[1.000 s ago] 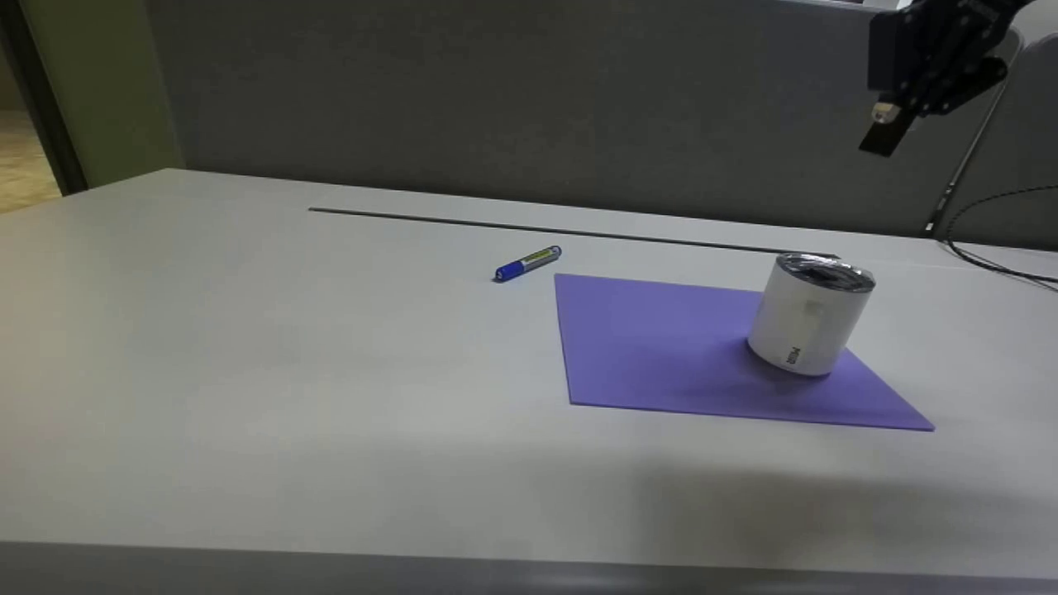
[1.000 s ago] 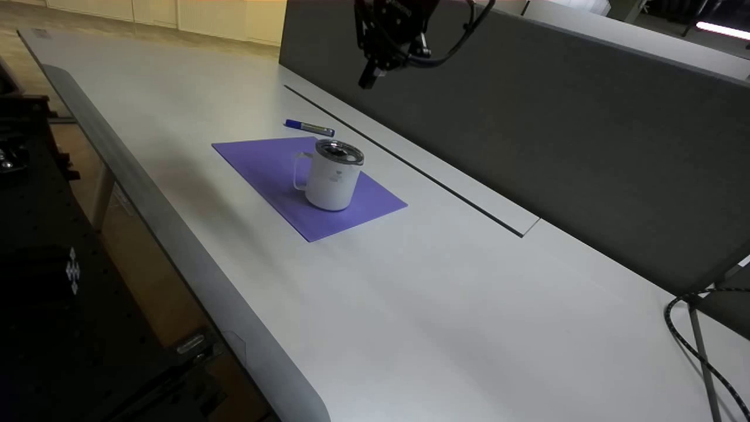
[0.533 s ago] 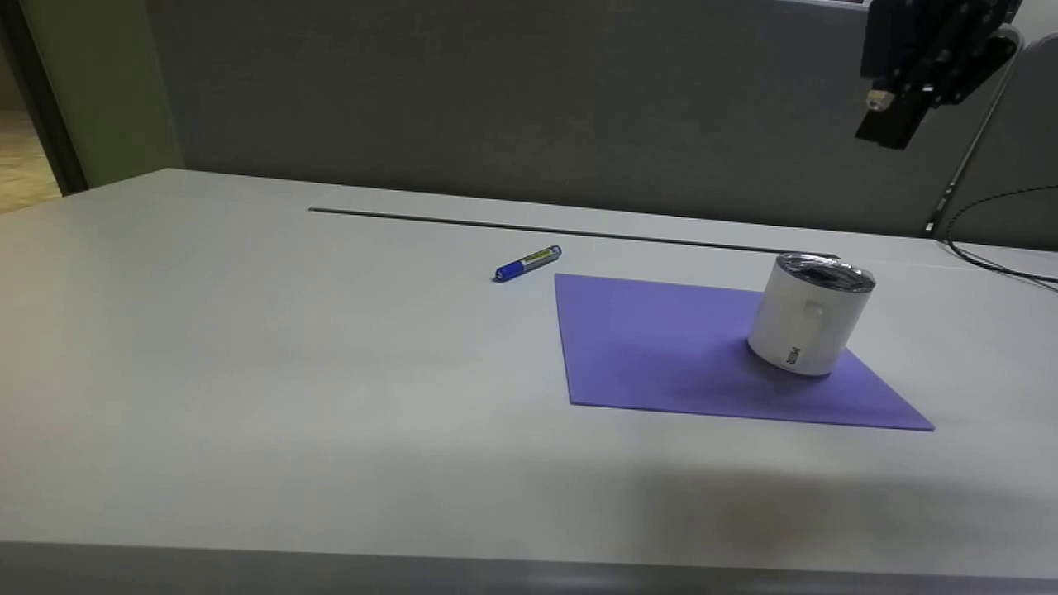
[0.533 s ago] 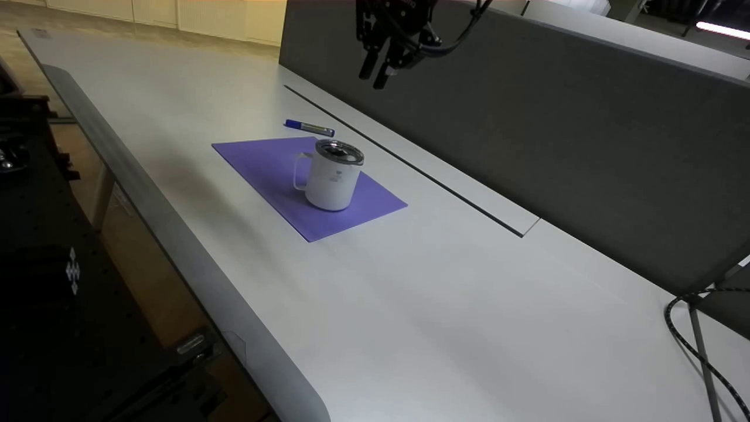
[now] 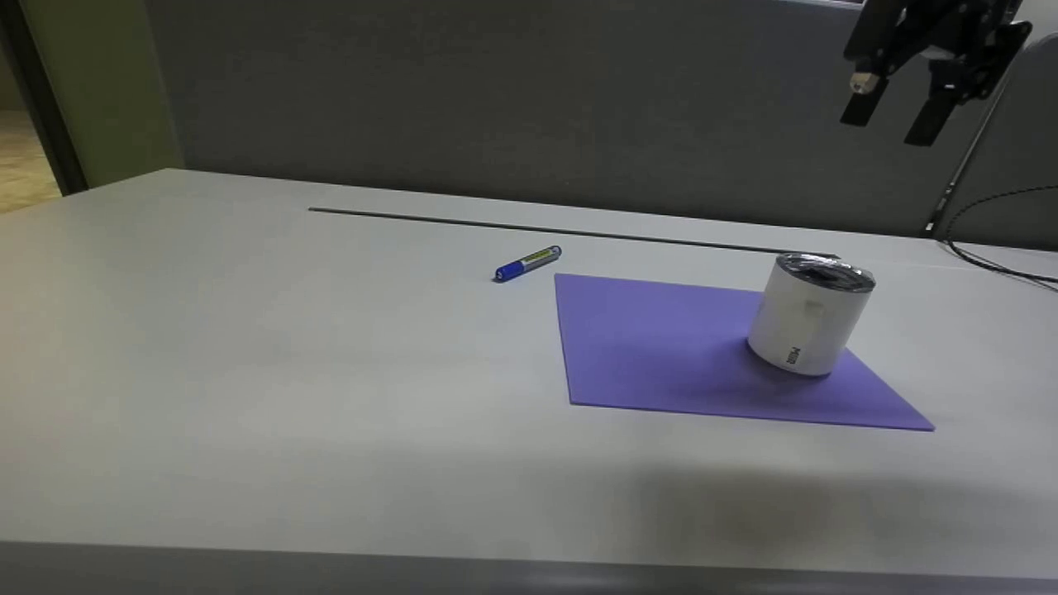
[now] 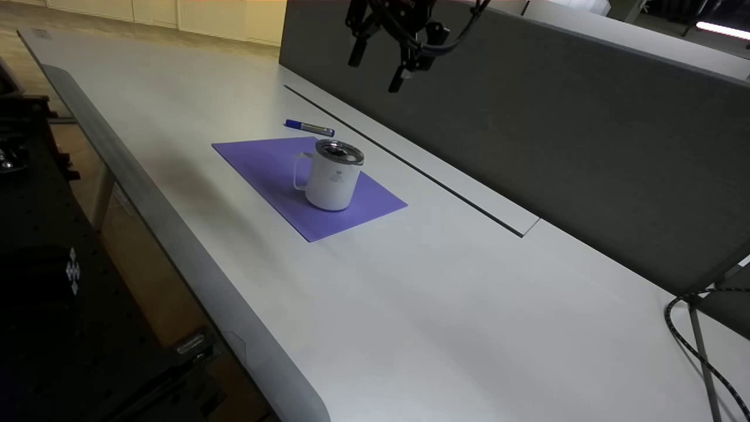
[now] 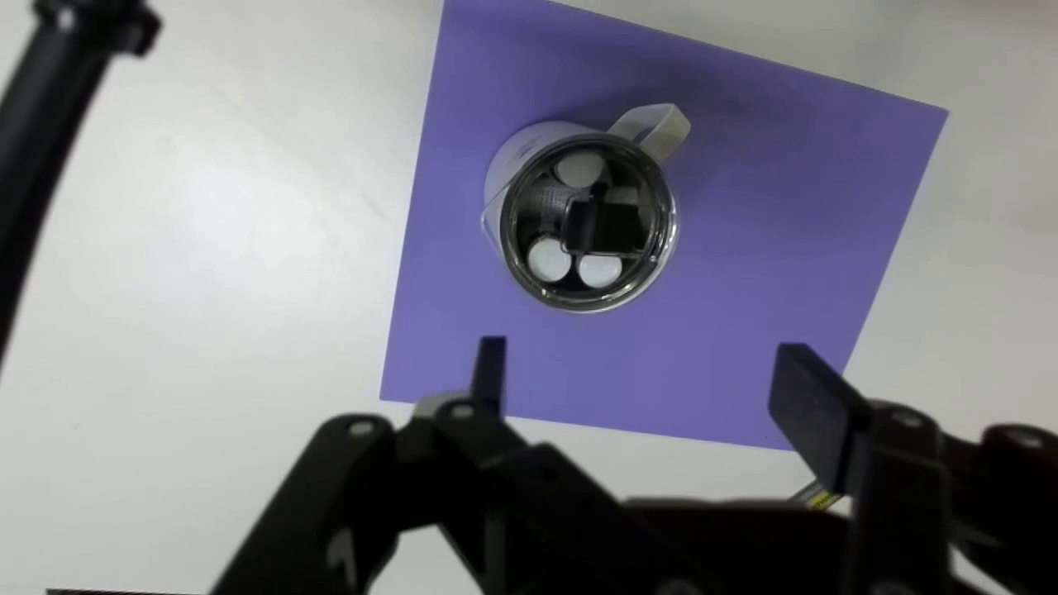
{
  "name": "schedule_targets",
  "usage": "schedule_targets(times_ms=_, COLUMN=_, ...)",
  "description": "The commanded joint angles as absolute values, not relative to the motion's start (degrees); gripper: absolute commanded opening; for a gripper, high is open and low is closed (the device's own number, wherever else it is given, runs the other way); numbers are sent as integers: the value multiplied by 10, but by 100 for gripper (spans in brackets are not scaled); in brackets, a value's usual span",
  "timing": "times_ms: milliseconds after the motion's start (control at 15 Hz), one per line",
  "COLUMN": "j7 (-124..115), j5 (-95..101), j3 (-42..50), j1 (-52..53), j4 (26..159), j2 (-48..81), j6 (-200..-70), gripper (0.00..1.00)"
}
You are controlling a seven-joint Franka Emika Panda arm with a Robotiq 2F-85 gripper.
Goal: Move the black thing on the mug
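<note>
High at upper right of the frame in an exterior view, a black gripper (image 5: pixel 888 126) with jaws spread wide and nothing held, well apart from the white table (image 5: pixel 331 372). At right of the frame, lower down, a white mug (image 5: pixel 802 318), upright on a purple mat (image 5: pixel 653 347), with small dark lettering (image 5: pixel 793 355) low on the wall and a dark-rimmed clear lid (image 5: pixel 825 273) on top. In both exterior views, plain space between mug and gripper. From above in the wrist view, the mug again at upper centre of the frame, with a handle (image 7: pixel 664 132) toward the upper right; at the lid's middle, the black piece (image 7: pixel 607 227) of the task, roughly rectangular and untouched, with three round white patches (image 7: pixel 549 259) around it. In the lower half of the same frame, fingers (image 7: pixel 490 372) far apart, with mat in sight between. Near the mat's upper left corner in an exterior view, a blue-capped marker (image 5: pixel 529 263) on the table; beyond, a thin dark strip (image 5: pixel 570 232) and, across the top, a dark grey partition (image 5: pixel 496 99).
</note>
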State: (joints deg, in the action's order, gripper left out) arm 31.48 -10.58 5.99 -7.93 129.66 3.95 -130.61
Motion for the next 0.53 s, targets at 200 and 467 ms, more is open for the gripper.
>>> schedule_targets(times_ms=200, j7=286, j5=-85, j3=58, j1=-77, j4=1293, j2=33, j6=-1299, gripper=100)
schedule_targets(times_ms=467, j7=312, j5=-99, j3=58, j1=-80, j4=1296, j2=40, j6=-1305, gripper=100)
